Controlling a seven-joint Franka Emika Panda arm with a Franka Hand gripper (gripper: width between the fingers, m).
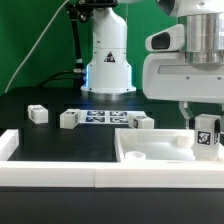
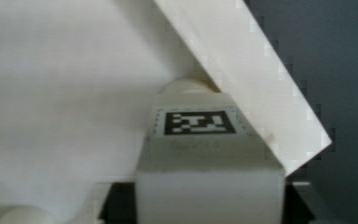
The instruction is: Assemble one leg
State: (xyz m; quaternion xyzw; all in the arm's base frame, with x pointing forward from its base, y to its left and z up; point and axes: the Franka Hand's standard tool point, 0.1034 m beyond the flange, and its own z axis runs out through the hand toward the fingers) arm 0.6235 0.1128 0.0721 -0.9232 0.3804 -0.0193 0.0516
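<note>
I held the leg, a small white plastic rectangular post with a black-and-white square tag on its side, clamped upright between my fingers. My gripper hung over the large flat white plastic tray-like part, at the end of that tray nearest the exterior view's right. In the wrist view the leg ran straight out from between my black pads, its tagged face toward the camera, its far end close against the tray's raised rim. Whether that end already touched the tray I could not tell.

I judged the step in hand to be screwing the leg into its seat in the tray's corner. The next move called for turning the post in the corner recess, then letting go to grip it afresh, keeping it upright.

Beyond the tray, toward the exterior view's left, three more small white tagged posts lay on the black table, beside the marker board.
</note>
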